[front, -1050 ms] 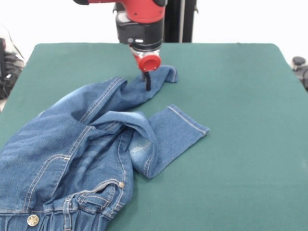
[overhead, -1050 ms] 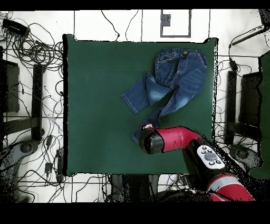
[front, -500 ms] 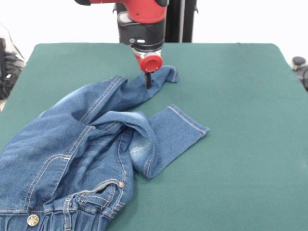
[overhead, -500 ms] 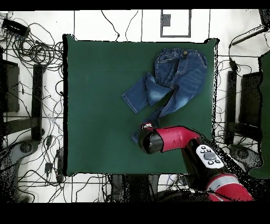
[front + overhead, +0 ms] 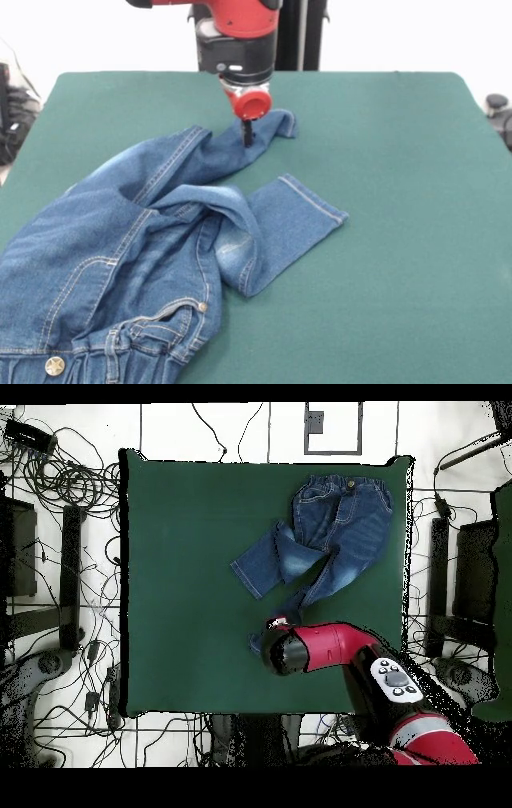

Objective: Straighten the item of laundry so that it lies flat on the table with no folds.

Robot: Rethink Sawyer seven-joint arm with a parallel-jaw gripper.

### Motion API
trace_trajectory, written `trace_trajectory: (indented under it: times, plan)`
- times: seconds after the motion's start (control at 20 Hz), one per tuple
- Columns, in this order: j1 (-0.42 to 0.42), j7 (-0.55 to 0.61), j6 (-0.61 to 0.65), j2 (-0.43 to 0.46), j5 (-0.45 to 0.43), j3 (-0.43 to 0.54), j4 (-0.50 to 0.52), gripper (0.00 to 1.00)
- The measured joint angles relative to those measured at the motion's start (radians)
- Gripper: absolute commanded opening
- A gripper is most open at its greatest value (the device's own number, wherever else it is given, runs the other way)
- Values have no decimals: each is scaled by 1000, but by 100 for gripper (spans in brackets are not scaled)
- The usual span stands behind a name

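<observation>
Pinching the upper trouser leg a little short of its cuff, the red and black gripper (image 5: 246, 134) stands in the upper middle of the front view with its dark jaws drawn together on the fabric of the small blue denim jeans (image 5: 152, 256). These lie crumpled across the lower left of the dark green felt-covered desk (image 5: 400, 200), the two legs bent but lying apart. A good pull would probably draw that leg outward, away from the waistband, low over the felt so it straightens without bunching.
</observation>
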Motion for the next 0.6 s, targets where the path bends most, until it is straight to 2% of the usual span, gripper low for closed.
trace_trajectory:
  times: [0.35,0.6]
  plan:
    - [42,0,15,-35,0,-24,17,0]
    - [88,0,73,-78,0,-50,30,0]
